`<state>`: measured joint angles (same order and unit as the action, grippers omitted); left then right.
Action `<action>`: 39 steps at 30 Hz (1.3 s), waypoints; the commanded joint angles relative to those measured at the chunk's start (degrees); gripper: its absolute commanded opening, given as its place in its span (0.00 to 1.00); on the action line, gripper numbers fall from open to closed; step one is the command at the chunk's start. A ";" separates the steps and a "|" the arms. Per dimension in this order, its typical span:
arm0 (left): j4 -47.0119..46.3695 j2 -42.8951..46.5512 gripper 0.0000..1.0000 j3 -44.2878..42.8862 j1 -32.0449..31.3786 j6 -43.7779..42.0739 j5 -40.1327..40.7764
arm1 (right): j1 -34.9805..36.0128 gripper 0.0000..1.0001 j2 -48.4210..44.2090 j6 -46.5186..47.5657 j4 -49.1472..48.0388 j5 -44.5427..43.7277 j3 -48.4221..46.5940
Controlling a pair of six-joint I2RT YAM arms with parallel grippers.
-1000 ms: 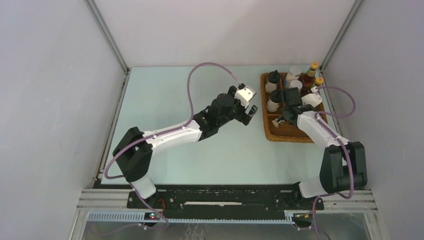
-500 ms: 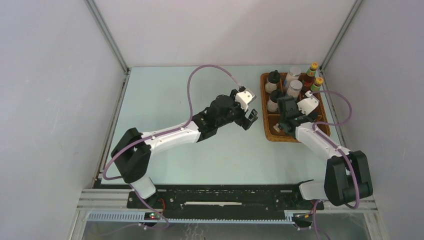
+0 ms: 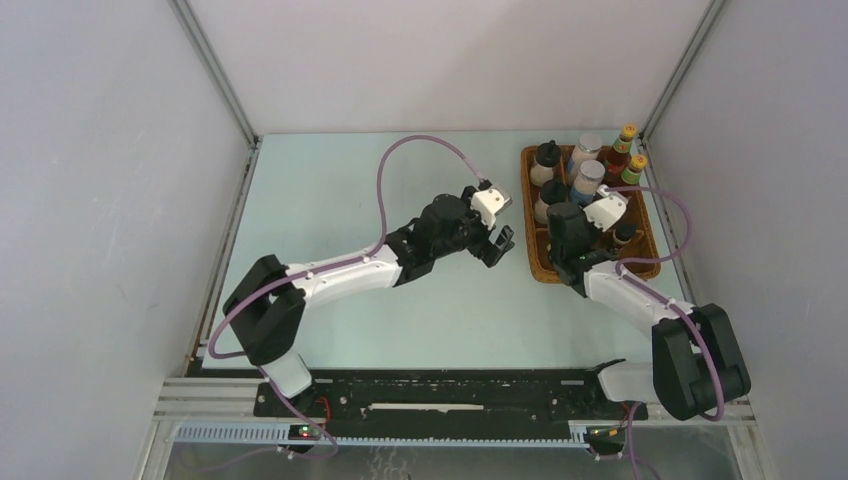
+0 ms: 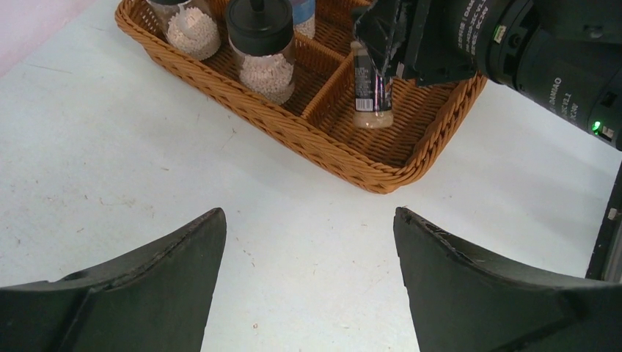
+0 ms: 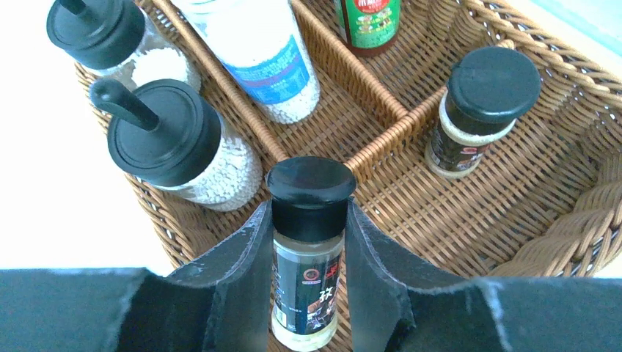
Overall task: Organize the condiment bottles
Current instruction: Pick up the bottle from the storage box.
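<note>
Overhead, the right arm's wrist covers its own fingers at the near end of the brown wicker divided tray (image 3: 529, 215), so that view says nothing about the grip. The right wrist camera settles it: the right gripper (image 5: 309, 290) is clamped on a tiny dark glass jar with a black cap (image 5: 310, 198), a finger on each side, jar upright. The left wrist camera looks across and shows what the others can't, the held jar's base down at the wicker floor of the wide near compartment, touching or just clear, hard to call. To the right a second tiny dark jar (image 5: 480, 110) stands in the same near compartment. Just left of the held jar, two black-lidded white jars (image 5: 176, 147) stand one behind the other, with a silver-lidded blue-label jar (image 5: 257, 59) in the next lane. Only the overhead view shows two red sauce bottles with orange caps (image 3: 622, 145) at the far right corner, and both silver lids. The left arm stretches across the pale green table (image 3: 350, 190), its left gripper (image 4: 308, 214) near the tray's left rim but apart from it, jaws spread wide over bare tabletop with nothing between them. The right arm folds at its elbow by the table's right edge, forearm angling in over the tray's near end.
</note>
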<state>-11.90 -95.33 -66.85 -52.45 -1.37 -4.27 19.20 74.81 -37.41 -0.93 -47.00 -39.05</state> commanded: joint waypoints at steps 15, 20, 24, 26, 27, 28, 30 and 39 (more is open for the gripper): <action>-4.33 0.75 0.89 3.56 1.58 3.42 -2.43 | 2.95 0.00 1.68 24.52 -27.57 -4.25 3.85; -4.43 1.36 0.88 3.69 1.62 3.63 -2.50 | 4.18 0.00 1.40 28.69 -29.08 -5.70 4.98; -4.85 1.77 0.88 4.01 1.64 3.83 -2.52 | 5.17 0.00 1.05 29.53 -28.21 -6.65 5.30; -4.56 1.58 0.88 3.77 1.64 3.90 -2.69 | 5.38 0.00 0.69 29.19 -27.32 -6.83 5.30; -4.39 1.60 0.88 3.55 1.64 4.03 -2.83 | 5.47 0.00 0.51 28.84 -26.71 -6.95 5.30; -4.29 1.48 0.88 3.43 1.62 4.14 -2.95 | 5.57 0.00 0.37 28.56 -26.29 -6.82 5.30; -4.29 1.31 0.88 3.27 1.64 4.41 -3.02 | 5.87 0.00 0.13 28.29 -25.62 -6.95 5.30; -7.85 -2.40 0.90 2.17 3.29 11.19 -9.40 | 6.36 0.00 -1.72 26.35 -23.51 -5.41 5.30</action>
<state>-15.42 -95.94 -64.49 -50.52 4.82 -9.10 24.86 76.38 -9.98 -23.94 -51.90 -33.78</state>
